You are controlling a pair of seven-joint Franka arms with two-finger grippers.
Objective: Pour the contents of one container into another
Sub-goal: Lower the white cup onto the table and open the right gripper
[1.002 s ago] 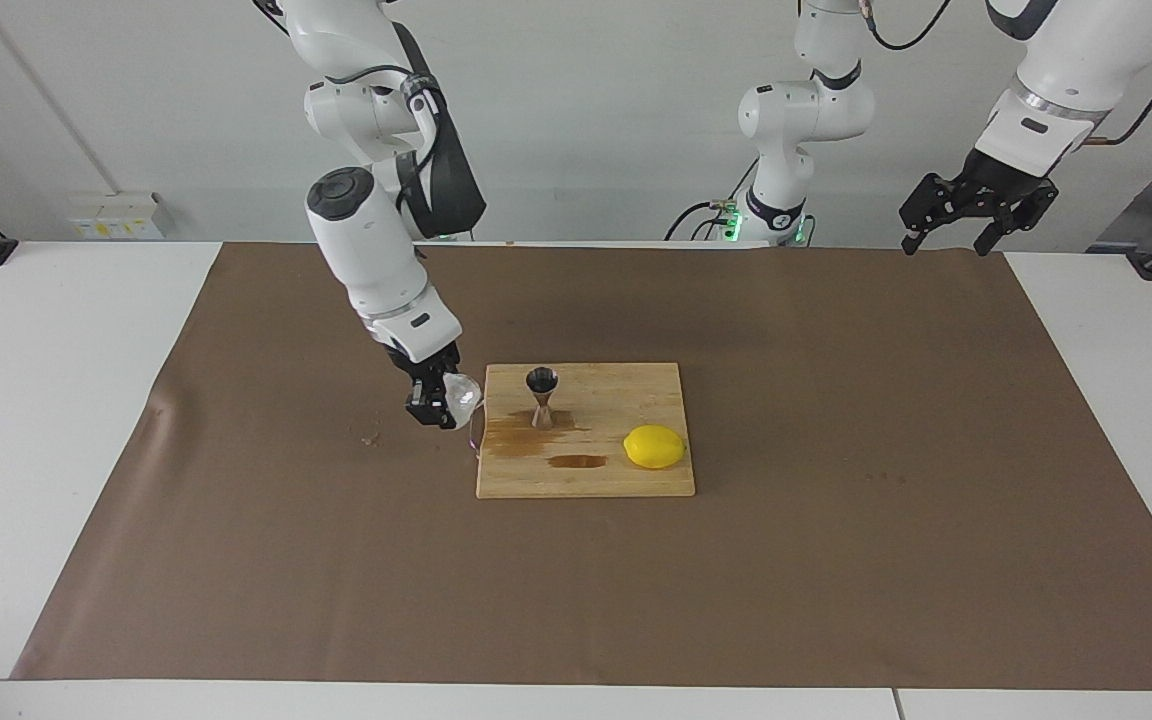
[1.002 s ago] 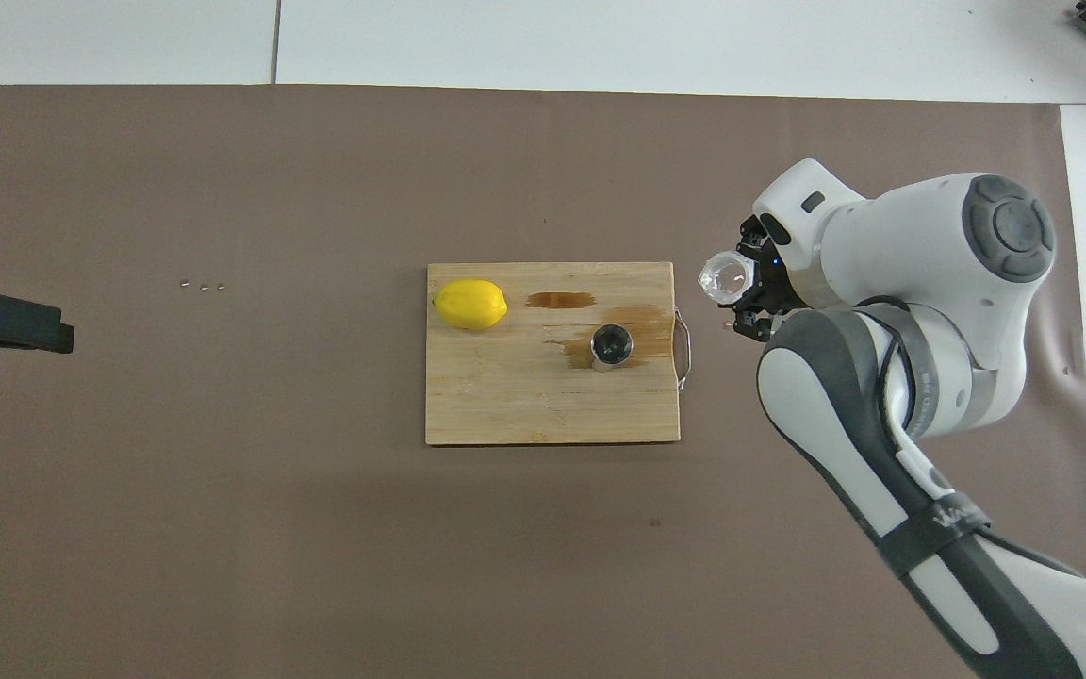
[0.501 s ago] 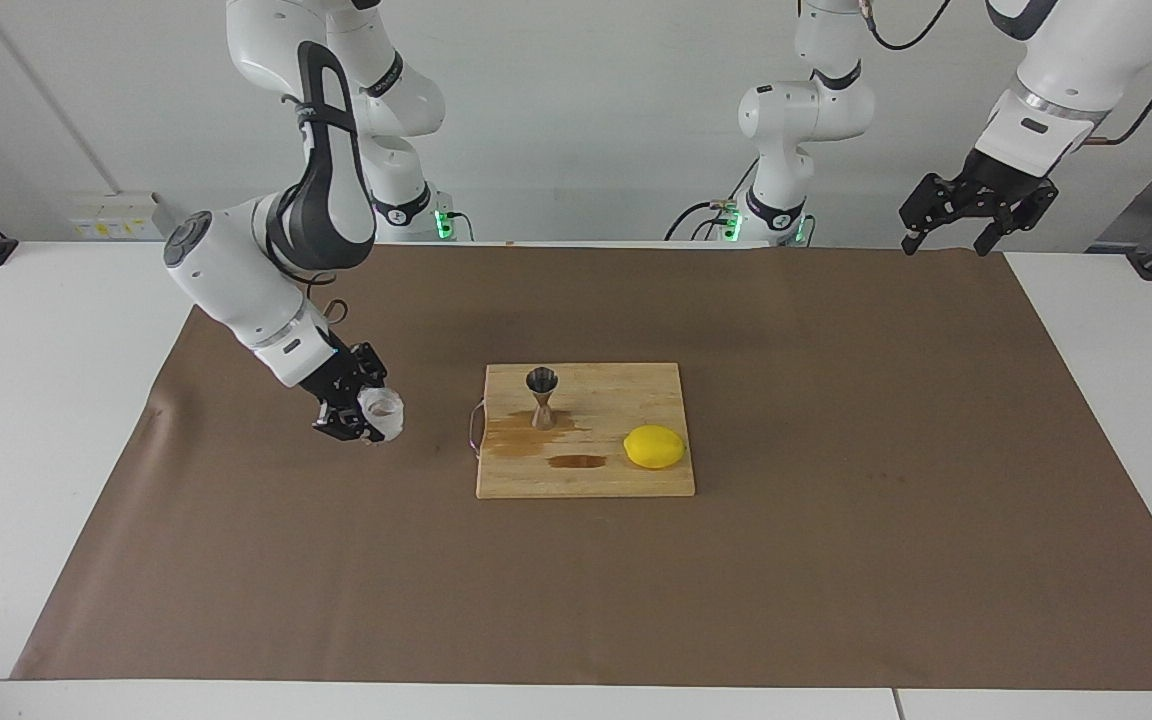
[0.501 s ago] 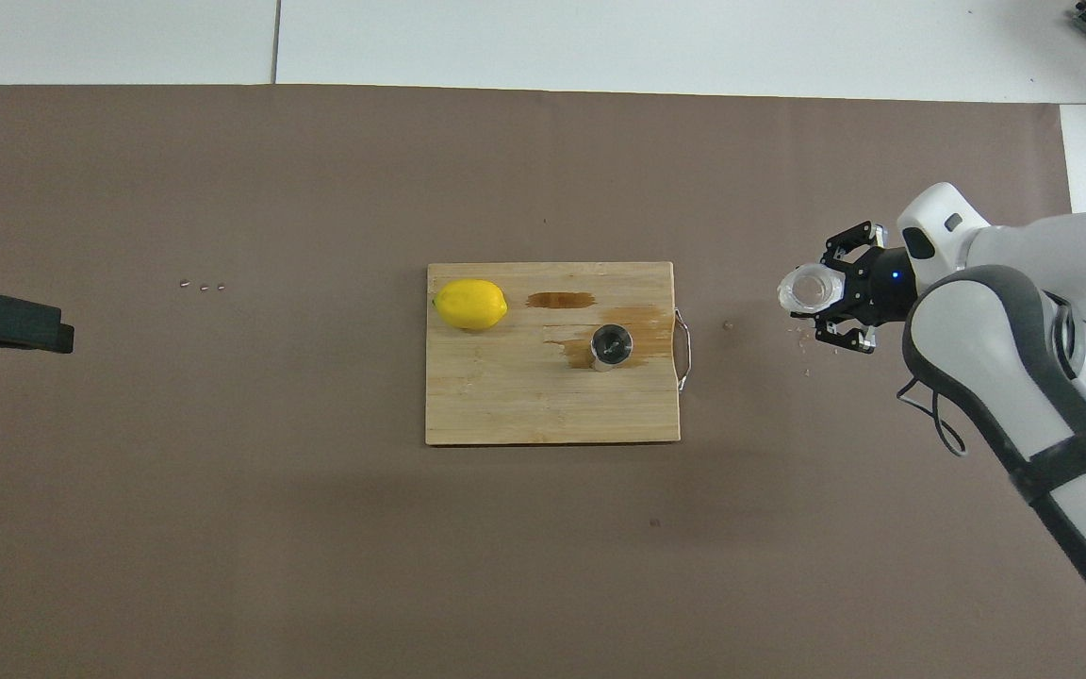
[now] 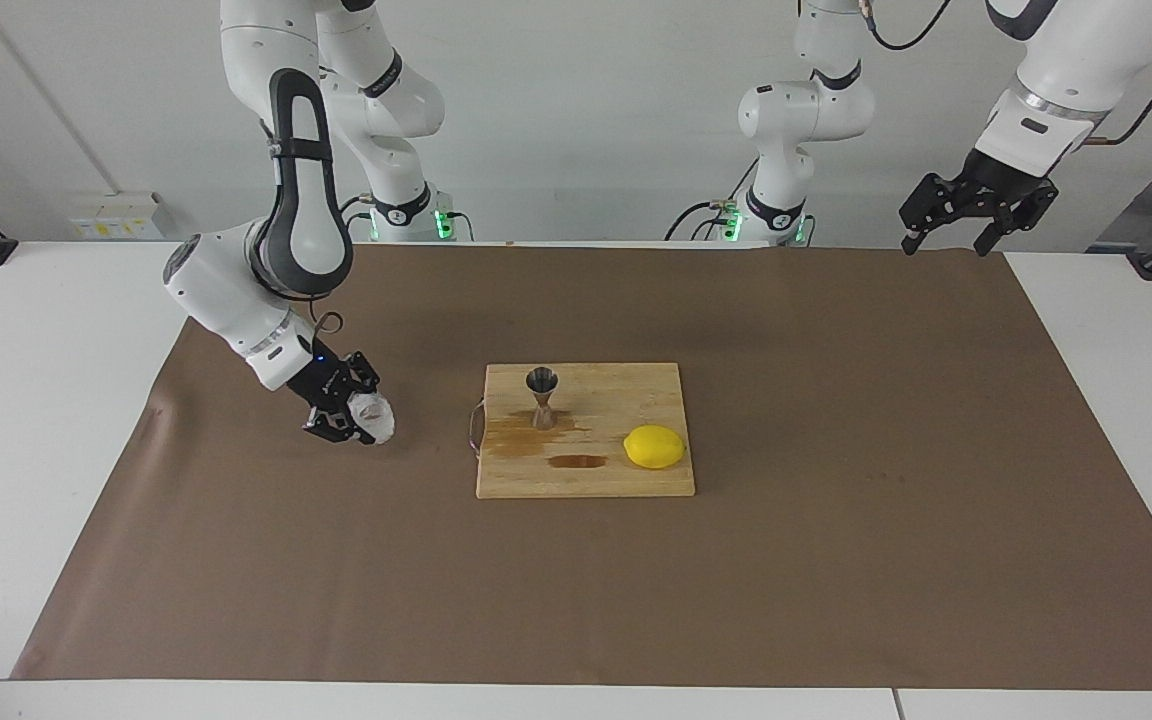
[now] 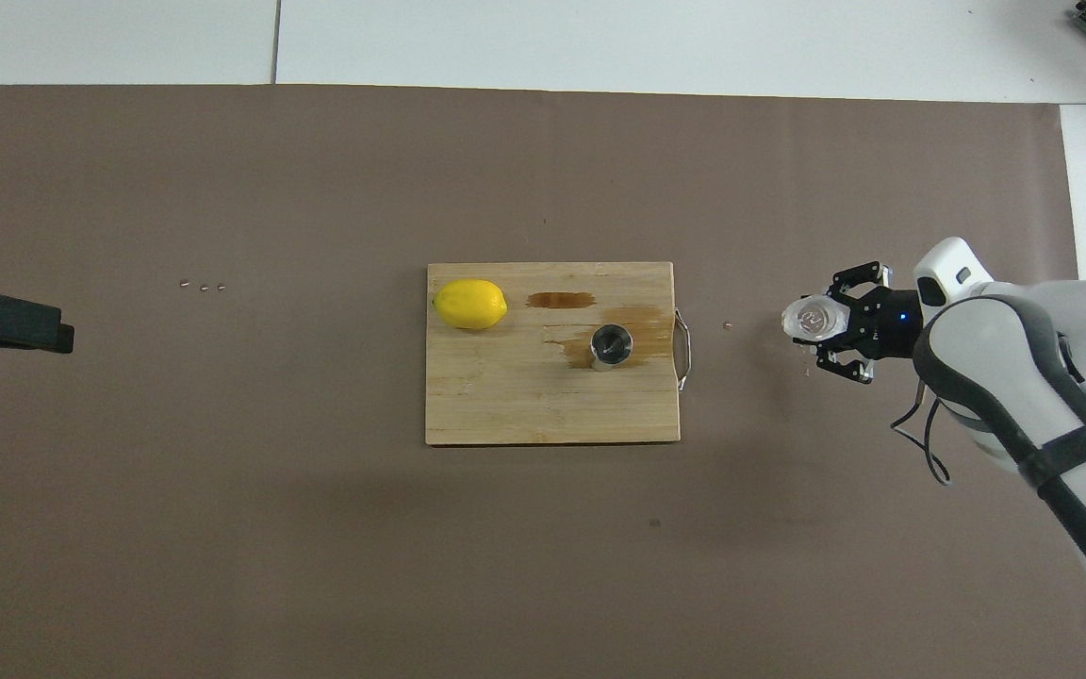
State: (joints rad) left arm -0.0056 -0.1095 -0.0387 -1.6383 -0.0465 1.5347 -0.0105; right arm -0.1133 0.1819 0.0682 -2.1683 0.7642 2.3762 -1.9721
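We look across a table covered with a brown mat (image 5: 836, 560) toward two white robot arms. In the middle of the mat lies a wooden cutting board (image 5: 626, 400) with a thin metal handle at the end toward the right arm. A small steel jigger (image 5: 541, 396), hourglass-shaped, stands upright on the board, in the part nearer the robots and toward the right arm's end. Around its foot we see a dark wet stain (image 5: 521, 438) soaked into the wood, and a second, smaller streak (image 5: 577, 461) farther from the robots. A yellow lemon (image 5: 654, 446) rests on the board toward the left arm's end, well apart from the jigger.

The right gripper (image 5: 351, 415) hangs low over the bare mat, off the board toward the right arm's end of the table. Its fingers are clamped on a small clear glass cup (image 5: 374, 417) with bumpy sides; the cup is tilted, its mouth turned toward the board. We cannot tell whether the cup touches the mat.

From above, we see the same cup (image 6: 811, 318) in the right gripper (image 6: 835, 325), with a few tiny specks on the mat beside it.

The left gripper (image 5: 971, 225) waits high over the mat's edge at the left arm's end, its fingers spread wide and holding nothing.
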